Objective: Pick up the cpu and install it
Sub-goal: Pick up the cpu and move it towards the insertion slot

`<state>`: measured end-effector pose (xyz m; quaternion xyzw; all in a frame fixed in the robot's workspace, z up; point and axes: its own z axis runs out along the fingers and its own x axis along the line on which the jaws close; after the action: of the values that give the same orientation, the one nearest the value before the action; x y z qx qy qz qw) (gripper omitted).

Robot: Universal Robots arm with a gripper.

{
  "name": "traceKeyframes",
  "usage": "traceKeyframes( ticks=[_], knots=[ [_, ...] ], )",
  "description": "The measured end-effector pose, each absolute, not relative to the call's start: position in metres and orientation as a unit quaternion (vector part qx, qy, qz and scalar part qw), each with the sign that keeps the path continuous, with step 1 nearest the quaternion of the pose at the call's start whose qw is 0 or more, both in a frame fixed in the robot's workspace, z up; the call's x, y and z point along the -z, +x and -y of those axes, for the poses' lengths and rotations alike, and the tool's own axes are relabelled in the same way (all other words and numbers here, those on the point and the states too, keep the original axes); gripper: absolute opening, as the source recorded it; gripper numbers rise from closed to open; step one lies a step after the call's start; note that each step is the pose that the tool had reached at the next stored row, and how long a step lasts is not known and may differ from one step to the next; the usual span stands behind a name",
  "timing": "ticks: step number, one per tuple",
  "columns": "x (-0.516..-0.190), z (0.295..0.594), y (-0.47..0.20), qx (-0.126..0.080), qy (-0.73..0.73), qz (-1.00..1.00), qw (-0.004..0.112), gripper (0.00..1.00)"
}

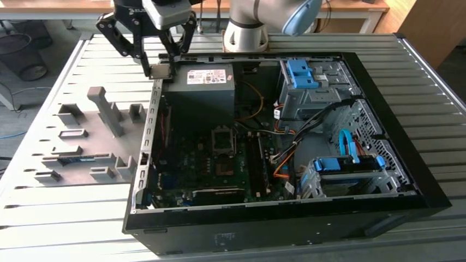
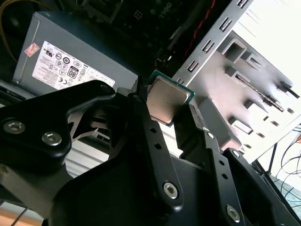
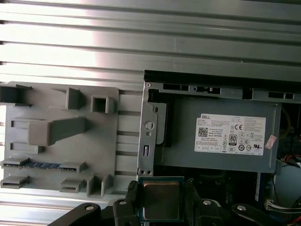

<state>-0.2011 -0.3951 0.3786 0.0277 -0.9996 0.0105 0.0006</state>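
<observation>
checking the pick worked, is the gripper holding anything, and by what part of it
Yes: the gripper holds the cpu, pinched at two opposite side edges, with its metal face left bare.

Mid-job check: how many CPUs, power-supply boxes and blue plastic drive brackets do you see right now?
cpu: 1
power-supply box: 1
blue plastic drive brackets: 2
Total: 4

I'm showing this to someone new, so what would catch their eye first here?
The open computer case, its motherboard and cables exposed, sprawls across the slatted table. At its corner by the grey power supply, the black gripper is shut on the small square cpu.
</observation>
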Motion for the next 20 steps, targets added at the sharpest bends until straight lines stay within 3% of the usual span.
traceKeyframes(
  ticks=[20],
  knots=[
    [-0.378, 0.395, -0.15, -0.01, 0.028, 1.0, 0.002, 0.47]
  ],
)
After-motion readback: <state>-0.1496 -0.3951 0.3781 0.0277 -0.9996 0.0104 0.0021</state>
